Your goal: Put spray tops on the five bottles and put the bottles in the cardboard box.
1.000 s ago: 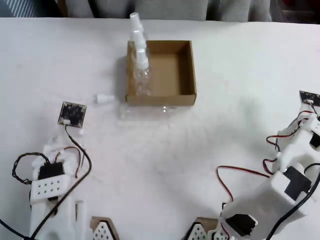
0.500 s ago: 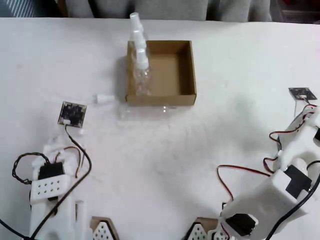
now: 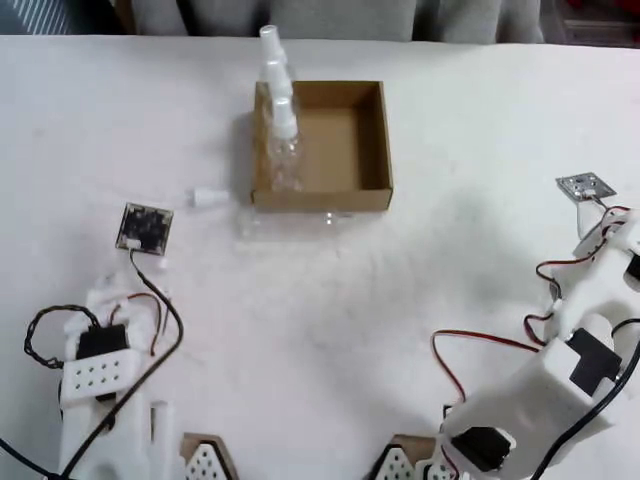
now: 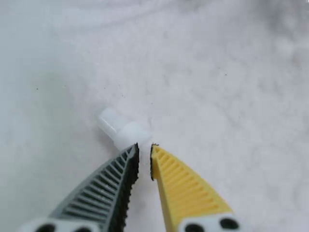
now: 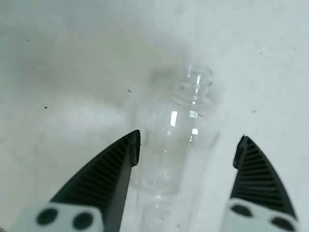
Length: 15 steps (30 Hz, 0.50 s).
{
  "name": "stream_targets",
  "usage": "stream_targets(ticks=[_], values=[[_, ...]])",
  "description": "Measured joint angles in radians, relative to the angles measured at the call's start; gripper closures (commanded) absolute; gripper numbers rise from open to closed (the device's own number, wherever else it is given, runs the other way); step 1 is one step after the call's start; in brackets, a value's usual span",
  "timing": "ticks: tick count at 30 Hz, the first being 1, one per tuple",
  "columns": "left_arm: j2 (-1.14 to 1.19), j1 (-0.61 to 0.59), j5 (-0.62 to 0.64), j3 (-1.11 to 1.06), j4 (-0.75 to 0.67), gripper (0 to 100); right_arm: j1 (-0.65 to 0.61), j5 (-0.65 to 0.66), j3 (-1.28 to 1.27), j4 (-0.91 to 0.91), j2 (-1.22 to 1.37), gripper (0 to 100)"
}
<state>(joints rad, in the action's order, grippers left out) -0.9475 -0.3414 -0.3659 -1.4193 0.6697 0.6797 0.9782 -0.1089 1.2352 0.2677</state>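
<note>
Bottle [image 5: 176,145], uncapped, lies on the desk [image 3: 450,120] well clear of the cardboard box [image 3: 375,140]. Right gripper [image 5: 188,137] fingers are wide open either side of it, gripping nothing. That arm just swung toward the box; grab looks next. Left gripper [image 4: 144,146] fingers are almost closed, empty, tips at a loose spray top [image 4: 120,130].
</note>
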Motion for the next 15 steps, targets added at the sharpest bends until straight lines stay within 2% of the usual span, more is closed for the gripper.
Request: stream_targets(ticks=[15], values=[[0.000,0.000,0.000,0.000,0.000,94,-0.023,0.009,0.087,0.000,0.158,72.5]])
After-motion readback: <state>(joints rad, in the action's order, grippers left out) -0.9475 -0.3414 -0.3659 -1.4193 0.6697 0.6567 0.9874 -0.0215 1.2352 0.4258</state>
